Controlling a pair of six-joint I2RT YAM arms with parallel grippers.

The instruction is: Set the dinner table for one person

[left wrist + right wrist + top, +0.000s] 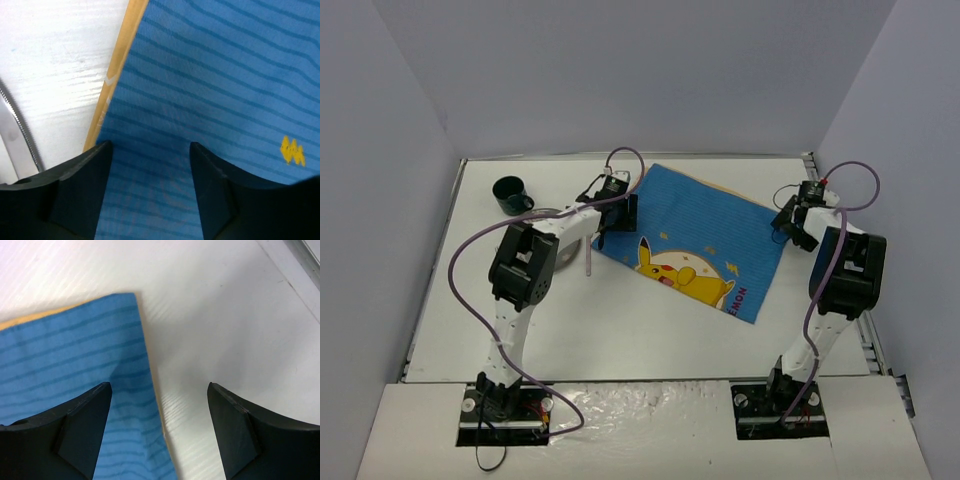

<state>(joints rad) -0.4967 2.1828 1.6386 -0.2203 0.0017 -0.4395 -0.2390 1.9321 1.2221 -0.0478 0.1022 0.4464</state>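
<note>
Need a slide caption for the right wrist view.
Open right gripper above the blue placemat's corner on the white dinner table.

One line of dark capital lettering stands on the blue placemat (700, 225) lying on the worktop (620, 330), at the cloth's 4 o'clock corner. The lettering (737, 296) runs along the edge; seen turned, it looks like "NOWE", the remainder too small to read.
</note>
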